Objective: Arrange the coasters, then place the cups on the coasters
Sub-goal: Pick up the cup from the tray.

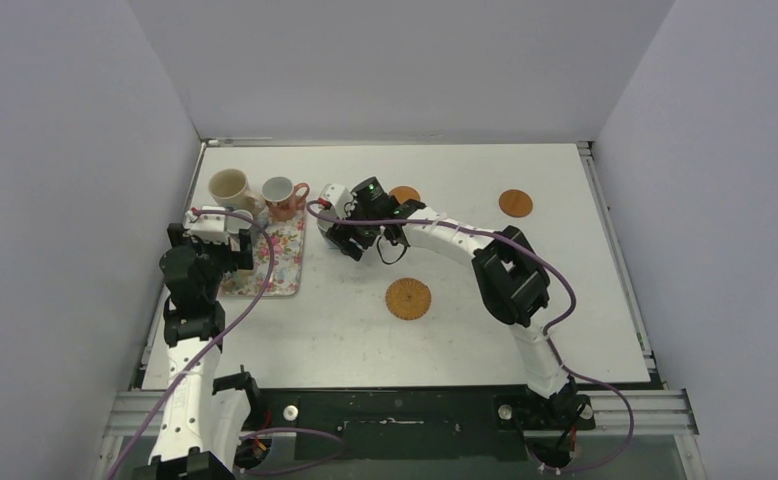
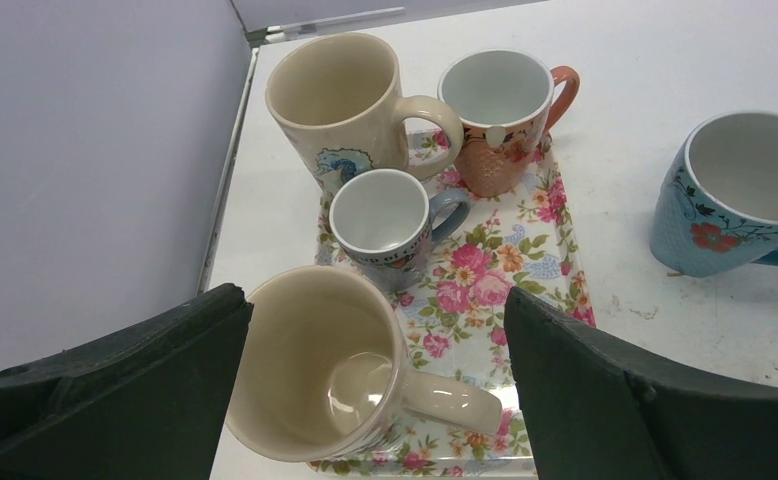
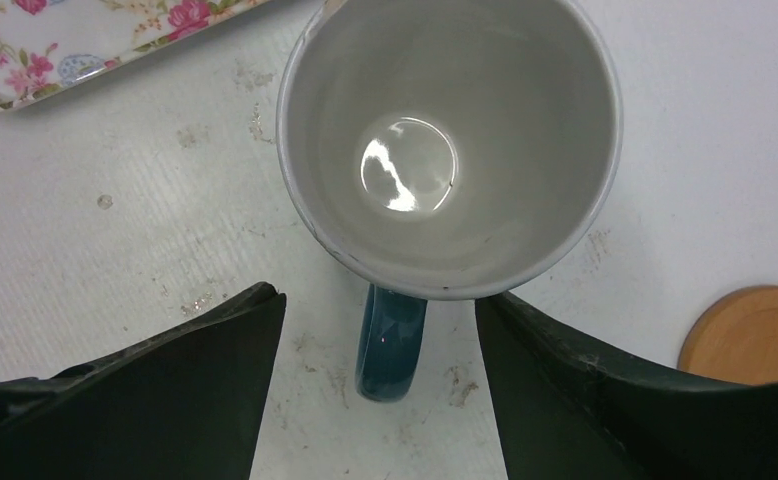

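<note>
Light blue ceramic mug (image 3: pixel 450 140) is standing on the white table (image 3: pixel 115 220), between floral rectangular tray (image 3: pixel 65 50) and smooth orange coaster (image 3: pixel 755 335). My right gripper (image 3: pixel 380 302) is straddling its handle (image 3: pixel 393 345), fingers spread, not touching. Left wrist view alone is showing my left gripper (image 2: pixel 375 305) spread over a cream mug (image 2: pixel 315 370).

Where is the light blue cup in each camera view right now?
Right wrist: the light blue cup fills the upper centre, handle pointing down toward the right gripper.
Left wrist: at the far right edge, beside the floral tray.
Top external: hidden under the right gripper, just right of the floral tray.
Shared landmark: the floral tray.
</note>
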Tool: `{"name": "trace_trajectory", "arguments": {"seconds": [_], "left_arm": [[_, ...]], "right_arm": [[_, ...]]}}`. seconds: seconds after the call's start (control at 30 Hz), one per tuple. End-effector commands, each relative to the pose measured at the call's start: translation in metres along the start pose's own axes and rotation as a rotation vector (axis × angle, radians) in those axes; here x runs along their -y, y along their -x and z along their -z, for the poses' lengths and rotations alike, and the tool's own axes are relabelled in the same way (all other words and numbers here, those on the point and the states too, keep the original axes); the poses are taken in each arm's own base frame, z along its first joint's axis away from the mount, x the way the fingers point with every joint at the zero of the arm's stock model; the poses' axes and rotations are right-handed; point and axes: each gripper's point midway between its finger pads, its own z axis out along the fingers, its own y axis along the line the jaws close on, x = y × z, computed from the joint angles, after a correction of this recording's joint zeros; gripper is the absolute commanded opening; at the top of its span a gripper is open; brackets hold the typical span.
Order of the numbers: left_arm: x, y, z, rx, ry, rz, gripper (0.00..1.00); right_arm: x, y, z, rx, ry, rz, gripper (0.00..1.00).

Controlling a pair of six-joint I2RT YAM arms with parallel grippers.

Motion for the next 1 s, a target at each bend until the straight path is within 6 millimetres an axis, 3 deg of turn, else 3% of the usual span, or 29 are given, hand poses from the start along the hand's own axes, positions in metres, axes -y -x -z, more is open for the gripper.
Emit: {"name": "trace_trajectory", "arguments": {"seconds": [0.0,0.27,0.37,0.47,0.73,0.97], "left_arm": [[-0.006,0.019,0.000,0.073,0.028,0.006,0.97],[-0.006,0.017,-0.001,0.068,0.023,0.007,0.97],[-0.006,0.018,-0.001,0.069,0.024,0.006,0.97],[-0.005,0.017,-0.001,0.069,0.021,0.006,0.97],[-0.004,0.015,-0.002,0.063,0.014,0.008,0.97],[-0.003,0.015,-0.001,0.066,0.012,0.007,0.97]], "right_arm": [[0.012,0.017,0.000,0.056,-0.047,-0.019,0.69],[0.017,0.021,0.004,0.077,-0.056,-0.035,0.62],[0.016,0.019,0.001,0.071,-0.053,-0.037,0.48],[0.016,0.016,-0.001,0.065,-0.052,-0.040,0.40],[0.025,0.021,0.008,0.074,-0.094,-0.028,0.00],[0.042,0.030,0.028,0.106,-0.136,-0.032,0.00]]}}
